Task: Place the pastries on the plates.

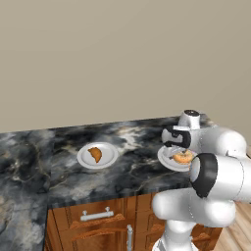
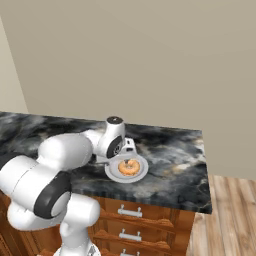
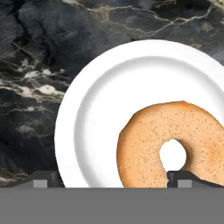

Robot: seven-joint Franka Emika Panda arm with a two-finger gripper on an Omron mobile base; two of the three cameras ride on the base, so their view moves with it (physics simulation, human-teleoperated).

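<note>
The counter (image 1: 59, 162) is glossy black marble veined with white and gold, set over warm wooden drawers (image 2: 131, 220) with silver bar handles. Two smooth round white plates with raised rims sit on it, well apart. The left plate (image 1: 83, 158) carries the croissant (image 1: 95, 154), an orange-brown crescent lying near its middle; the left base view shows this pair, while the right base view has only the other plate. On that right plate (image 2: 111, 172) rests the doughnut (image 2: 128, 167), a golden-brown ring. The hand view gives its surface best: a matt, finely speckled crust around a clean round hole, lying off-centre on the plate's (image 3: 100, 109) shallow dished floor. The gripper (image 3: 109, 178) hangs low over the doughnut, its two dark fingertips (image 3: 41, 177) spread wide, one over the plate's rim and one over the ring, with nothing held between them.
</note>
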